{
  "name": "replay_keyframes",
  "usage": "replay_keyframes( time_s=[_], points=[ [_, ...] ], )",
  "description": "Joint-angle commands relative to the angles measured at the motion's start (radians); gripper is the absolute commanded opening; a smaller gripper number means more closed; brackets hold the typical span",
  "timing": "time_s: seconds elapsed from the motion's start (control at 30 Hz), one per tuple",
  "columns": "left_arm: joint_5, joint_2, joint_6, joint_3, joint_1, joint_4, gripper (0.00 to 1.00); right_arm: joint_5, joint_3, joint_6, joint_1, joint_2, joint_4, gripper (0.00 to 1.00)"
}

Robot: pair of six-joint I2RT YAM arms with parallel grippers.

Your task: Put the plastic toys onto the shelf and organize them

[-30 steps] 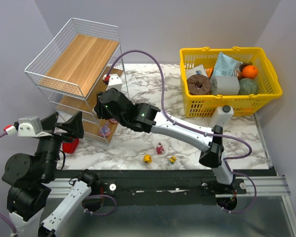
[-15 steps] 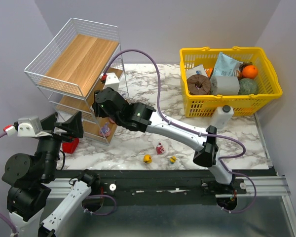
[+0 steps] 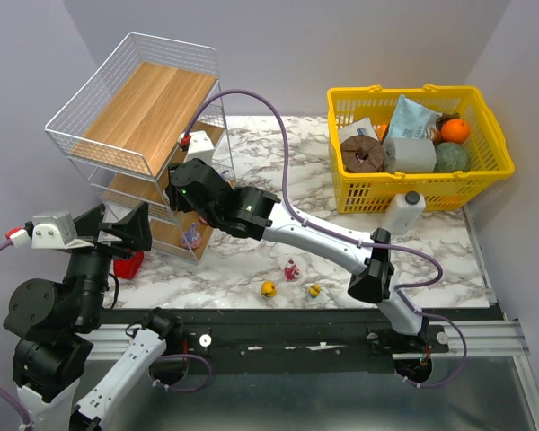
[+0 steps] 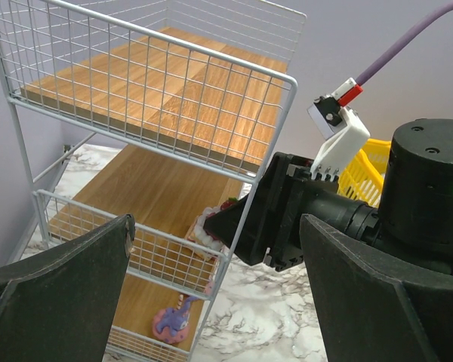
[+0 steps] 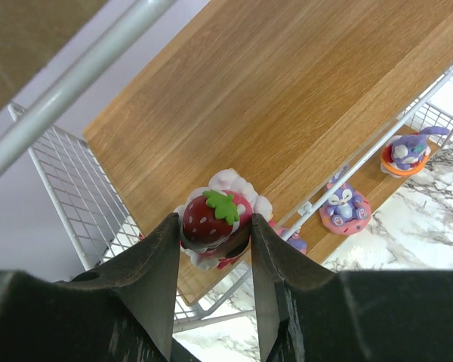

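Right wrist view: right hand (image 5: 215, 228) pinches a strawberry-topped pink plastic toy (image 5: 209, 213) over the white wire shelf (image 5: 287, 113); it should land upright before release.

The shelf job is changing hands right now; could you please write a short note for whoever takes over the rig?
Right gripper: shut on a strawberry-topped toy, over the middle board of the shelf; not yet released, contact unclear.
Left gripper: open, holding nothing, beside the shelf.
Done: at least two purple bunnies stand on the bottom board.
Left: set down the held toy, then shelve the small red figure and two yellow ducks lying on the marble table.
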Motion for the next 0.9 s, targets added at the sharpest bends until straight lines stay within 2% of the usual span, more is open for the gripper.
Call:
replay_keyframes(
  time_s=[0.0,0.47,0.87],
  points=[
    [-0.022,-0.007,0.011,0.0,-0.006,-0.009,0.99,0.021,0.039,-0.026,0.005,0.04,0.012,0.31],
    [-0.025,-0.014,0.012,-0.001,-0.006,-0.014,0.99,0.038,0.058,0.009,0.003,0.054,-0.003,0.46],
    [-0.027,-0.021,0.017,0.01,-0.006,-0.022,0.99,0.016,0.03,0.005,0.005,0.04,0.058,0.54]
  ],
)
